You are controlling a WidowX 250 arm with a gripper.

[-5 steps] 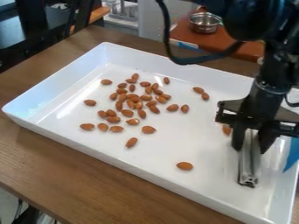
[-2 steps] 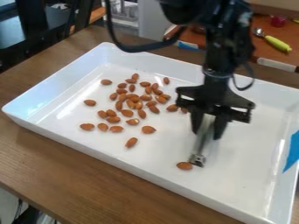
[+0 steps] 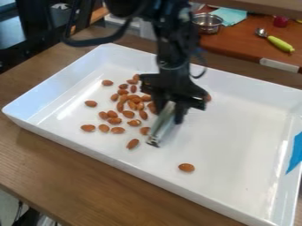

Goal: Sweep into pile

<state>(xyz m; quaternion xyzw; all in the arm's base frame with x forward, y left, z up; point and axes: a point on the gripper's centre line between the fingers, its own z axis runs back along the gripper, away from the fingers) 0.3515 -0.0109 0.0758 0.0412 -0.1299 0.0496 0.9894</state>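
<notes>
Fingers [image 3: 179, 116] clasp one metal bar [image 3: 161, 129] — over two dozen almonds [image 3: 186, 167] in one white tray [image 3: 236, 154].

Metal bowl [image 3: 207, 24] on an orange-brown table [image 3: 236, 43]. Pale blue cloth [image 3: 231, 16] just right of the bowl. Red cup [image 3: 281, 21] and green-handled spoon [image 3: 280, 43] farther right of it. Wooden desk [image 3: 59, 163] nearer the camera than the bowl.

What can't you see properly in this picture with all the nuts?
All in the camera view:
- How many almonds there are: the gripper hides part of the group.
- Whether the metal bar touches the tray: its lower end is too blurred.
- The blue tape's whole shape: the right edge cuts it off.
</notes>
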